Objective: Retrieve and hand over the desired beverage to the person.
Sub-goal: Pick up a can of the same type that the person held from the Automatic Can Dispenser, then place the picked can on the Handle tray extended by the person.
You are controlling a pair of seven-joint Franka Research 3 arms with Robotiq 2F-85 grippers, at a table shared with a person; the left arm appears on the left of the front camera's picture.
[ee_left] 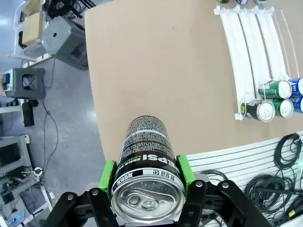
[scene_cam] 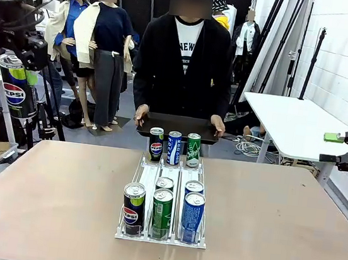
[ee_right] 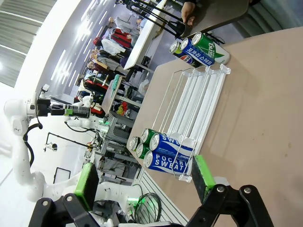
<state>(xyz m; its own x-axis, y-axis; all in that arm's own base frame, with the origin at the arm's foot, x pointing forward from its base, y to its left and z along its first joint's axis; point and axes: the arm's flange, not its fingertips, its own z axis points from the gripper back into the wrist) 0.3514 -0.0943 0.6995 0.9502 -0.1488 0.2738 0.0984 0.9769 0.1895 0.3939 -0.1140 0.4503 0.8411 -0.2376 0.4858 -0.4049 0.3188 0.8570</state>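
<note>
My left gripper (scene_cam: pixel 17 63) is raised at the far left, beyond the table's left side, shut on a black Pepsi can (scene_cam: pixel 15 88). In the left wrist view the green pads (ee_left: pixel 108 177) clamp the Pepsi can (ee_left: pixel 144 142) near its top, high above the table's edge. The person (scene_cam: pixel 183 61) stands at the far side and holds a black tray (scene_cam: pixel 178 125) with both hands. My right gripper (scene_cam: pixel 332 148) hovers open off the table's right edge; in its own view the right gripper (ee_right: pixel 146 182) holds nothing.
A clear three-lane rack (scene_cam: pixel 149 174) lies mid-table. Pepsi (scene_cam: pixel 133 209), green (scene_cam: pixel 162 213) and blue (scene_cam: pixel 192 216) cans stand at its near end, and three more cans (scene_cam: pixel 173 147) at its far end. A white table (scene_cam: pixel 296 119) stands at the back right.
</note>
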